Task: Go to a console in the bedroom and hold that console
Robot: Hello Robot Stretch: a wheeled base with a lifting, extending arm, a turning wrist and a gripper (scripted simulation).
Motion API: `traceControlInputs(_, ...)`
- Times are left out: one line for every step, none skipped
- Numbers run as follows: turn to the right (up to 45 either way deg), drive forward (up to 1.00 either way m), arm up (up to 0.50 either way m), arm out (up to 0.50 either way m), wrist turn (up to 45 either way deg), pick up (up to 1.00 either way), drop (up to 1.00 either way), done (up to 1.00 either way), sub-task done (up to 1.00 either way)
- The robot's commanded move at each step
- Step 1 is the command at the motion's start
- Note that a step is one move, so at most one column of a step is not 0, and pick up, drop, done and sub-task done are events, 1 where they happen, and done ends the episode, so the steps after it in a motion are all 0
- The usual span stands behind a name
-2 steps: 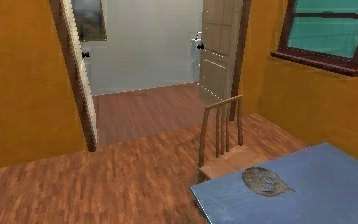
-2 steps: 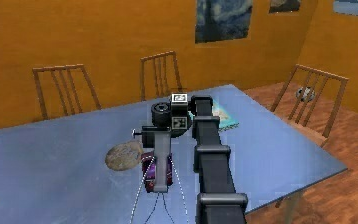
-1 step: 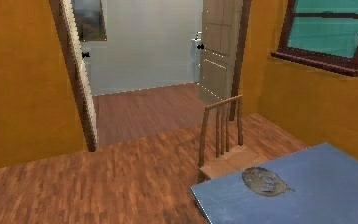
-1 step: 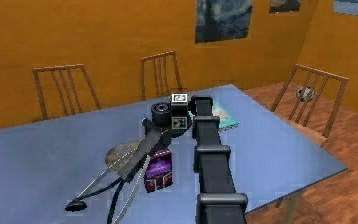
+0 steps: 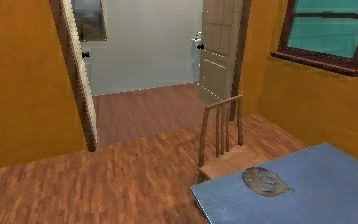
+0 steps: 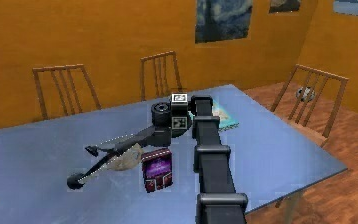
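on the blue table (image 6: 287, 150) — purple box (image 6: 157, 170) beside the gripper (image 6: 82, 167)

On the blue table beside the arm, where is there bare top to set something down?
Bare tabletop lies at the arm side view's left, before the leftmost chair, and right of the arm toward the corner chair. Crowded mid-table by the arm: purple box, teal book.

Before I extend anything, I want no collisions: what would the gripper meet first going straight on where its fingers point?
Probably nothing: beyond the gripper lies only bare blue table toward the arm side view's left, though its height is unclear.
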Motion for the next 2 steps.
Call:
traceControlInputs(0.0,0.0,0.0,0.0,45.0,0.0,0.0,0.0,0.0)
traceControlInputs(0.0,0.0,0.0,0.0,18.0,0.0,0.0,0.0,0.0)
